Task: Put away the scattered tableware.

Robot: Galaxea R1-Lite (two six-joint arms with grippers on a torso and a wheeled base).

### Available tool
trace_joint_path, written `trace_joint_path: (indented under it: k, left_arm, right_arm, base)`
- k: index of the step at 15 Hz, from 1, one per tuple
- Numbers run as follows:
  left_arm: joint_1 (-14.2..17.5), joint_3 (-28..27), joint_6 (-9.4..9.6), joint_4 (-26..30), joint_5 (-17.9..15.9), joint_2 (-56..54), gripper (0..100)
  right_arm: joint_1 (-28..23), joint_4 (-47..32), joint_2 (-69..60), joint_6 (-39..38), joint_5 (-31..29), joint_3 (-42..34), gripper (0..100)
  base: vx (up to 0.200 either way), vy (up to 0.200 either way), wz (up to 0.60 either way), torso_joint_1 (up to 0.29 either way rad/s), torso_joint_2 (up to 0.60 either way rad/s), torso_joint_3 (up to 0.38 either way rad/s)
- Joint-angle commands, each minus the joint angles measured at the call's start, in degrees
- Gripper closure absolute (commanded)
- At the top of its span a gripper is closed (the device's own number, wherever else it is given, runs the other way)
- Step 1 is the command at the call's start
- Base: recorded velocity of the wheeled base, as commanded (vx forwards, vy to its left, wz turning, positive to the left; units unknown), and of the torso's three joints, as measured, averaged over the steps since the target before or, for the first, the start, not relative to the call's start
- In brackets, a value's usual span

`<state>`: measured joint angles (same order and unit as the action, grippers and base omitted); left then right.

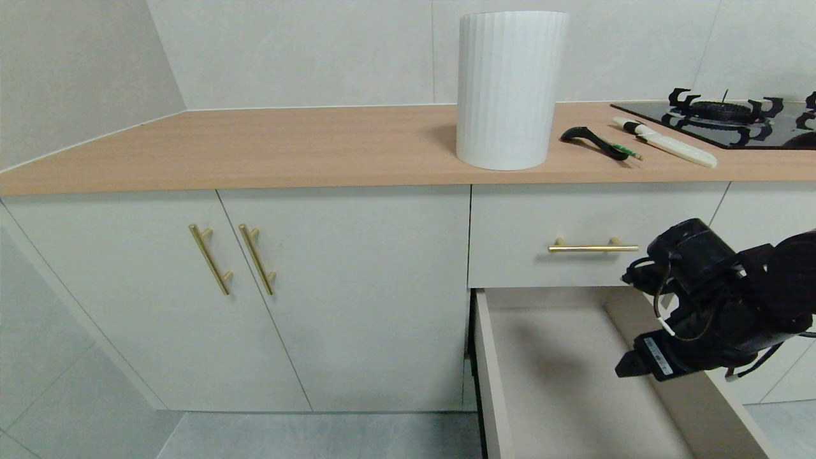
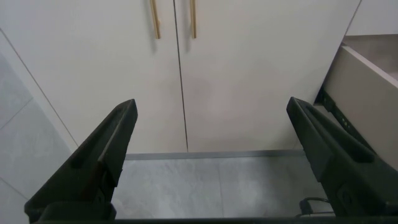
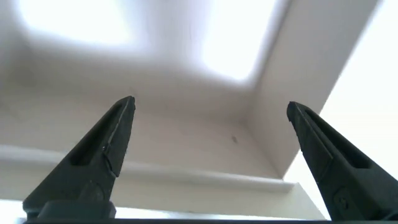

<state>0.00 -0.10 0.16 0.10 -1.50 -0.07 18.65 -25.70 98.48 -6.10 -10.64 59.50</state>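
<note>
Drawer (image 1: 561, 382) open, nothing inside; peeler (image 1: 590, 141) and knife (image 1: 666, 143) lie on the table (image 1: 287, 146). Left claw (image 2: 211, 109) and right claw (image 3: 211, 107) spread, empty.

right arm (image 1: 727, 306) matte black, chunky wrist block, thin cables (image 1: 659, 299) hanging loose, white sticker (image 1: 657, 356), maybe barcode. 2 fingers (image 3: 99, 162), black tapered wedges.

No legible print (white label (image 1: 657, 356) too small)
</note>
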Motion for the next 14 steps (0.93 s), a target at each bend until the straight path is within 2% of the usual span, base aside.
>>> trace_joint_path:
  k: [1, 4, 7, 14]
  left_arm:
    - [0.0, 0.0, 0.02, 0.0, 0.0, 0.1, 0]
    - [0.0, 0.0, 0.02, 0.0, 0.0, 0.1, 0]
    - [0.0, 0.0, 0.02, 0.0, 0.0, 0.1, 0]
    - [0.0, 0.0, 0.02, 0.0, 0.0, 0.1, 0]
  right_arm:
    - [0.0, 2.0, -3.4, -0.8, 0.1, 0.5, 0]
    - [0.1, 6.1, -7.0, -0.8, 0.1, 0.3, 0]
    - [0.0, 15.2, -9.4, -0.4, -0.2, -4.1, 0]
    - [0.1, 19.1, -9.9, -0.1, -0.3, -5.7, 0]
  base:
    - [0.0, 0.0, 0.0, 0.0, 0.0, 0.0]
    - [0.0, 0.0, 0.0, 0.0, 0.0, 0.0]
    - [0.0, 0.0, 0.0, 0.0, 0.0, 0.0]
    - [0.0, 0.0, 0.0, 0.008, -0.05, -0.033]
